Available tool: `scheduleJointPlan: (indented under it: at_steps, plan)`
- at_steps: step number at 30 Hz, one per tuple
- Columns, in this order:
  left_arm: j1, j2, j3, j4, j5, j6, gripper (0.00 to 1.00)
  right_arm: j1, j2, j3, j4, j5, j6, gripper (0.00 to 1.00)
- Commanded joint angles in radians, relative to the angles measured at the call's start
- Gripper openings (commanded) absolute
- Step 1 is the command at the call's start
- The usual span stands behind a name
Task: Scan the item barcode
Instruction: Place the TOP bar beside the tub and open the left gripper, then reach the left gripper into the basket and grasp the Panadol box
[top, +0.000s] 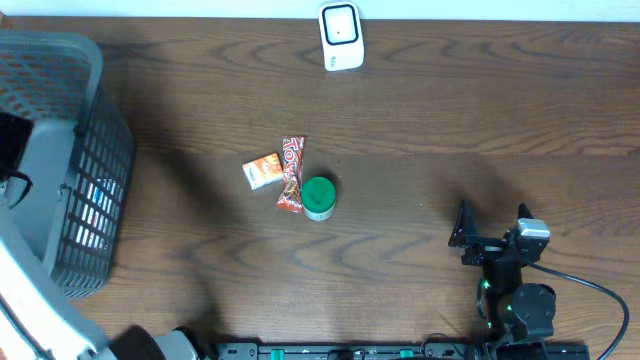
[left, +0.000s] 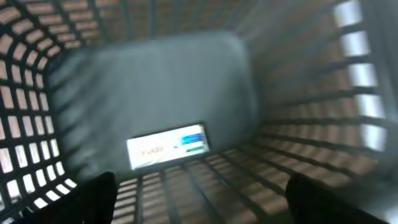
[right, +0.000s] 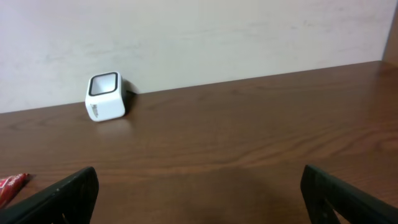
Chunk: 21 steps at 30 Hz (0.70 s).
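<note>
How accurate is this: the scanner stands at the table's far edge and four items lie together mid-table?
Wrong on the count: the overhead view shows three items mid-table, not four: an orange packet, a red wrapper and a green tub. The scanner does stand at the table's far edge.

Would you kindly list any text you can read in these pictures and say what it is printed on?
Nothing is legible.
White scanner: side marking too small.
Packet in the basket: print blurred.
Red wrapper: lettering too small.
Orange packet: print too small.
</note>
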Motion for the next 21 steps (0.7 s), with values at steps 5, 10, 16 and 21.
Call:
scheduleJointPlan:
  at_steps: [5, 10, 16, 21]
  plan:
    - [0.016, 0.198, -0.002, -0.005, -0.013, 0.216, 0.9, 0.0, -0.006, -0.002, -0.003, 0.006, -0.011, 0.99]
    - [0.017, 0.329, -0.002, -0.038, -0.013, 0.393, 0.2, 0.0, -0.006, -0.002, -0.003, 0.006, -0.011, 0.99]
    - [0.017, 0.421, -0.002, -0.082, 0.128, 0.416, 0.08, 0.0, -0.006, -0.002, -0.003, 0.006, -0.011, 0.99]
    - [0.017, 0.484, -0.002, -0.132, 0.273, 0.377, 0.07, 0.0, -0.006, -0.002, -0.003, 0.006, -0.011, 0.99]
